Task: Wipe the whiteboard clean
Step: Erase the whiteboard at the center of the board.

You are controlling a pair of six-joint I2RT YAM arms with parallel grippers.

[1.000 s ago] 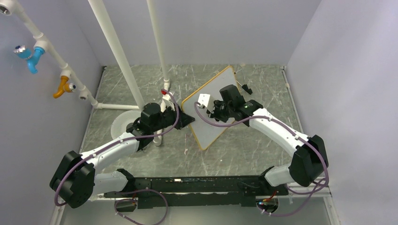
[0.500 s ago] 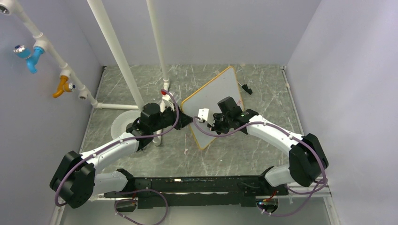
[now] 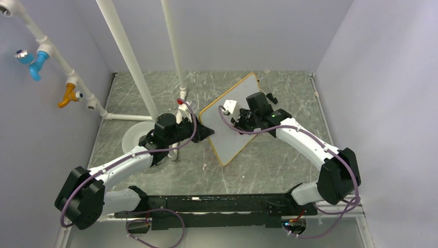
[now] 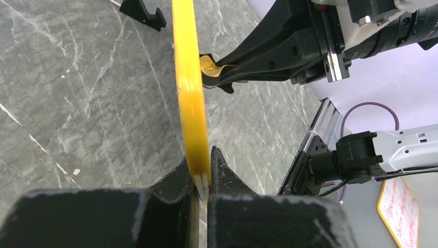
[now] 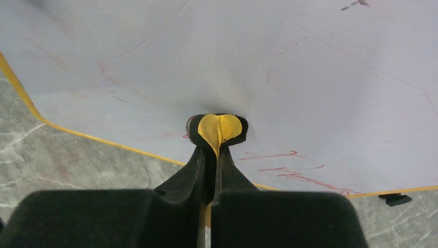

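Note:
The whiteboard [image 3: 227, 142], white with an orange-yellow frame, stands tilted on the stone table. My left gripper [image 3: 206, 131] is shut on its left edge; in the left wrist view the yellow frame [image 4: 189, 88] runs between the fingers of the left gripper [image 4: 203, 178]. My right gripper [image 3: 239, 123] is shut on a small yellow and black eraser pad [image 5: 219, 127], which is pressed against the board face [image 5: 232, 57]. Red scrawl [image 5: 289, 171] remains just right of the right gripper [image 5: 210, 155], with faint red smears elsewhere. The pad [image 4: 208, 65] also shows from the side.
White pipes [image 3: 131, 62] rise at the back left, and a round white disc [image 3: 134, 135] lies beneath the left arm. A small black foot piece [image 3: 271, 98] lies behind the board, also seen as a black clip [image 5: 395, 199]. Enclosure walls close both sides.
My right gripper swept the pad down the board toward the near left, then back up toward the far right. The left gripper and the board stayed put.

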